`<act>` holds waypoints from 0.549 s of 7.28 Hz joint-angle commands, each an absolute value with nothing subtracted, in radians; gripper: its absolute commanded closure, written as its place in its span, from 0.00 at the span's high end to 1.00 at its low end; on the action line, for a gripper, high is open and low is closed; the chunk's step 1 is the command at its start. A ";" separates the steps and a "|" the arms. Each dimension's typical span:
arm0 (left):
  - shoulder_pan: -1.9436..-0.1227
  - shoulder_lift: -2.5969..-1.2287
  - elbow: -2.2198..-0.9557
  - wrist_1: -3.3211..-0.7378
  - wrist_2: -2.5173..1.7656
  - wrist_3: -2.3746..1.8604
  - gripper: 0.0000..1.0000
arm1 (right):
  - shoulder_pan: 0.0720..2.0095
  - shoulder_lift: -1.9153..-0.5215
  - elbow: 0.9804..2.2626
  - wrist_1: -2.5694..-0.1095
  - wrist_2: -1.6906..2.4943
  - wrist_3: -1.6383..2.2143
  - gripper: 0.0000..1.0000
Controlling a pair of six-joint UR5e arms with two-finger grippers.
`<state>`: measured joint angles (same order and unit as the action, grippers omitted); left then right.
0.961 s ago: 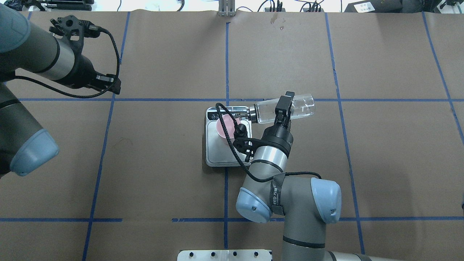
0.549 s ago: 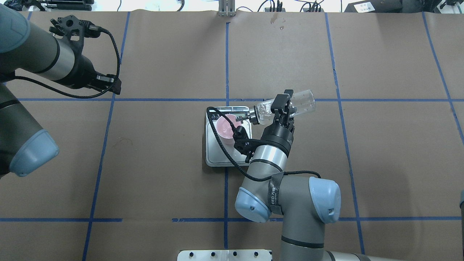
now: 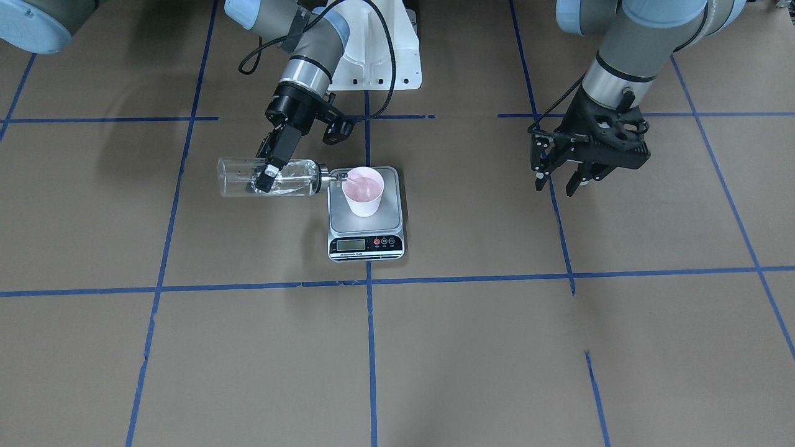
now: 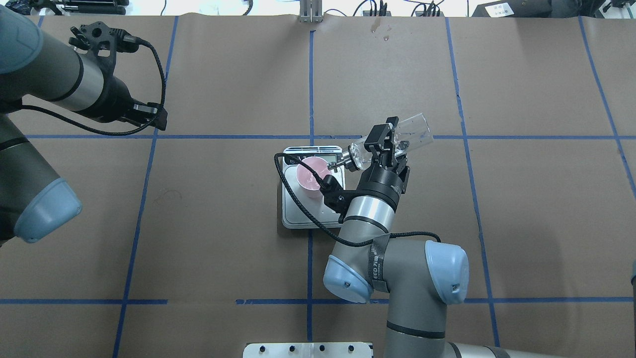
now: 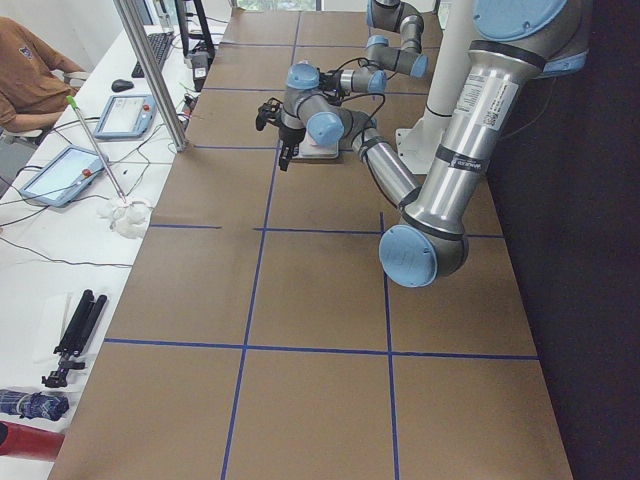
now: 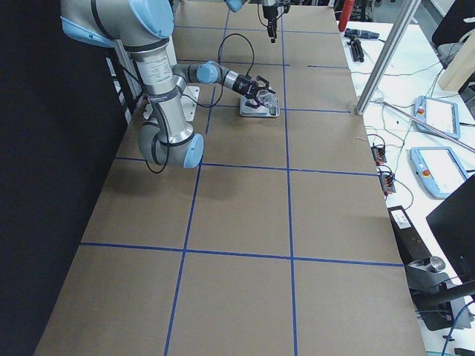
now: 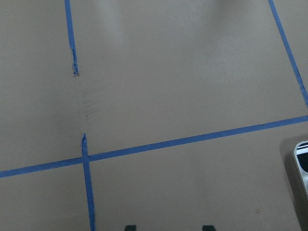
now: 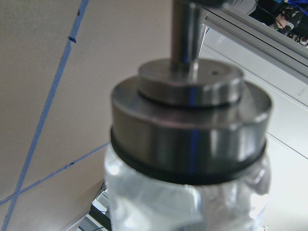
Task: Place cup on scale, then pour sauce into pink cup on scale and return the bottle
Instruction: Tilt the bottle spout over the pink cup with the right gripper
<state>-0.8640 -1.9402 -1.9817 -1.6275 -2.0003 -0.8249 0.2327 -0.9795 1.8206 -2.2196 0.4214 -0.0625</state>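
Note:
The pale pink cup (image 3: 364,191) (image 4: 310,178) stands upright on the scale (image 3: 366,243) (image 4: 298,214) near the table's middle. My right gripper (image 3: 268,177) (image 4: 385,141) is shut on the clear glass bottle (image 3: 242,177) (image 4: 412,130) and holds it tipped almost flat. The silver cap (image 8: 190,130) and spout (image 4: 338,163) reach over the cup's rim. A little clear sauce shows in the bottle. My left gripper (image 3: 556,183) (image 4: 151,113) is open and empty, hanging above the table far from the scale.
The right wrist's black cable (image 4: 288,184) loops over the scale. The white robot base plate (image 3: 379,62) lies behind the scale. The scale's corner (image 7: 302,163) shows at the left wrist view's right edge. An operator (image 5: 30,80) and tablets are beyond the table.
My right gripper has turned and raised the bottle's base, so the bottle slants more and the spout dips further over the cup. The left arm has barely moved.

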 commanded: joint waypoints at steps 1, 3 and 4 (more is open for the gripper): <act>-0.864 -1.939 -1.976 -1.629 -1.999 -0.824 0.56 | 0.239 -0.977 1.839 -2.220 0.419 -0.123 0.00; -0.864 -1.939 -1.974 -1.629 -1.999 -0.824 0.56 | 0.242 -0.977 1.847 -2.220 0.419 -0.138 0.00; -0.862 -1.939 -1.973 -1.629 -1.999 -0.824 0.56 | 0.242 -0.977 1.851 -2.220 0.420 -0.138 0.00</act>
<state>-0.8630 -1.9390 -1.9741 -1.6290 -1.9988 -0.8238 0.2414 -0.9772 1.8472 -2.2196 0.4191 -0.1349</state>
